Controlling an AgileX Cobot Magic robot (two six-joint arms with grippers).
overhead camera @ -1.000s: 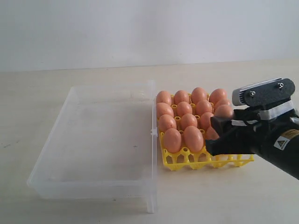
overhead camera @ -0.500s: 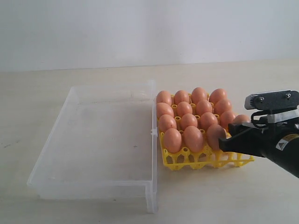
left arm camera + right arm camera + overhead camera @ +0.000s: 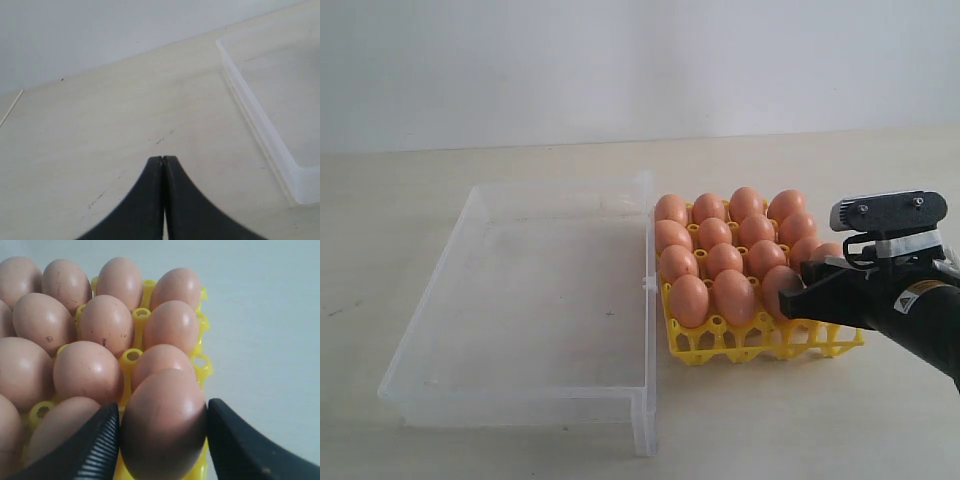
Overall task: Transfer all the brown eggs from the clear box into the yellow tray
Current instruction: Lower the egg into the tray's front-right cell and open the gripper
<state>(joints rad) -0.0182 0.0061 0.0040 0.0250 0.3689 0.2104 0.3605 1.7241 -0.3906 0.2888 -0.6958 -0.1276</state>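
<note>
Pale tabletop is carrying the clear box, holding no eggs, beside the yellow tray crowding with brown eggs; the right gripper is reaching its near corner. Over tabletop, the left gripper is idling, pinched closed. Right jaws are clasping the last egg at its corner cell; releasing off-centre is risking a tip over the rim. A second earlier this gripper was riding higher.
</note>
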